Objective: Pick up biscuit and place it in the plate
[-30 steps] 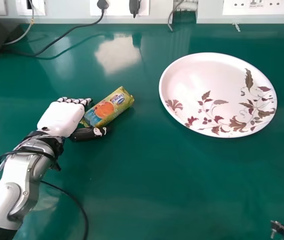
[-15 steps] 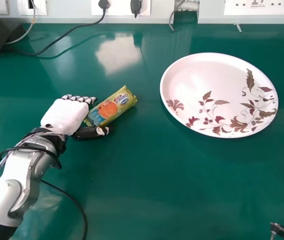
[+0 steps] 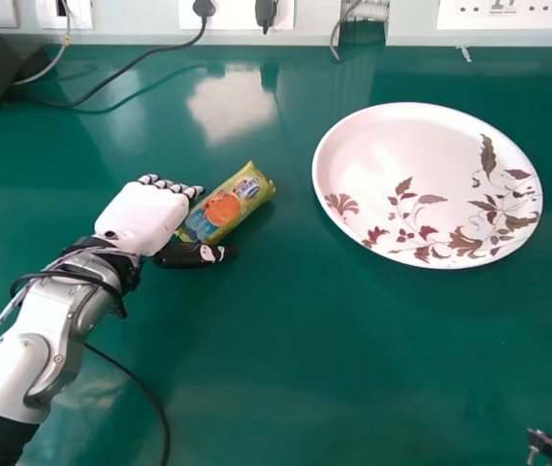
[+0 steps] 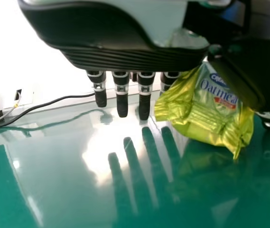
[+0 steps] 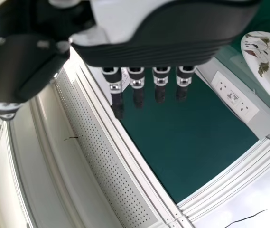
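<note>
The left hand (image 3: 142, 216) has eased across the desk (image 3: 305, 369) towards the plate, a little away from the robot, and the biscuit packet (image 3: 227, 202) has shifted the same way. The packet sits against the hand's palm side, between the thumb and the fingers, its free end pointing ahead and right of them. The fingers (image 4: 121, 97) are straight and spread, pointing ahead across the desk, with no curl round the wrapper, so the packet looks nudged rather than gripped.

To do this well, settle the packet deeper towards the palm, then close thumb and fingers evenly and gently; the slick wrapper could slide and the biscuits crack. Lift only once it holds, enough to clear the rim.

The round plate (image 3: 392, 155) lies well apart on the hand's right. Nothing stands between. A black cable (image 4: 63, 98) runs beyond the hand. The right hand (image 5: 136, 78) idles, its fingers straight.
</note>
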